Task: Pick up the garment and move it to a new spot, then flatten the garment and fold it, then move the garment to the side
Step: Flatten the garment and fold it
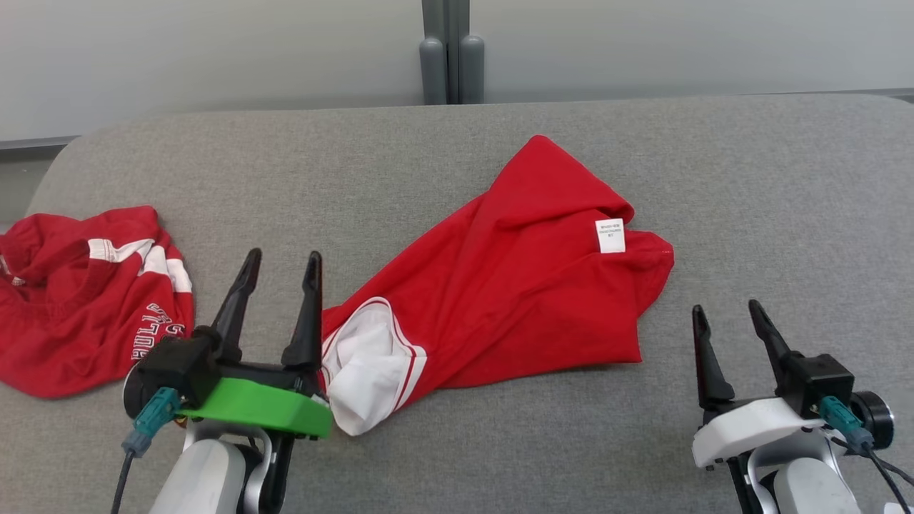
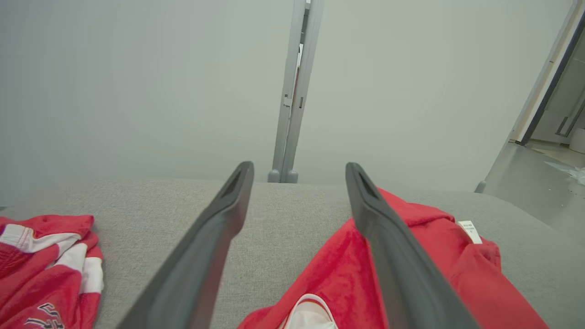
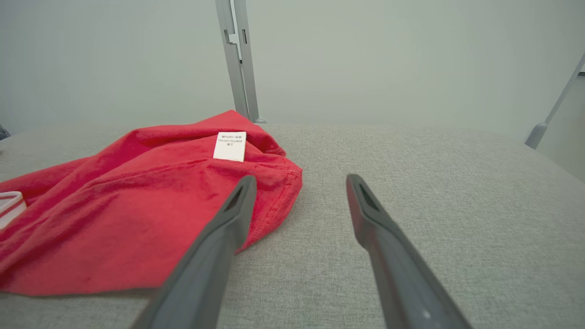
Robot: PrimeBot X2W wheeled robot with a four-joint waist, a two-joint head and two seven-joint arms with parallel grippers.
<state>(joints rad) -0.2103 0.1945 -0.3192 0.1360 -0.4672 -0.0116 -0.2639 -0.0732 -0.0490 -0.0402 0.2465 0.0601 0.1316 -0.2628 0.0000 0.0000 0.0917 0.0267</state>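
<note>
At 7 and 4 o'clock the left gripper (image 1: 283, 254) and right gripper (image 1: 725, 307) stand empty, fingers apart. The garment (image 1: 514, 285) lies rumpled at the middle of the table (image 1: 750, 164). Flattening likely wants opposite edges pinched low and drawn outward. Count: two grippers, two red garments, the spare garment (image 1: 78, 300) at 9 o'clock.

Small white care label (image 1: 610, 235) stood on the red garment (image 1: 514, 293), its few lines of grey print too fine to read, arched white lettering (image 1: 156, 330) ran across the crumpled red-and-white garment (image 1: 71, 307) at the left, partly creased, not legible
</note>
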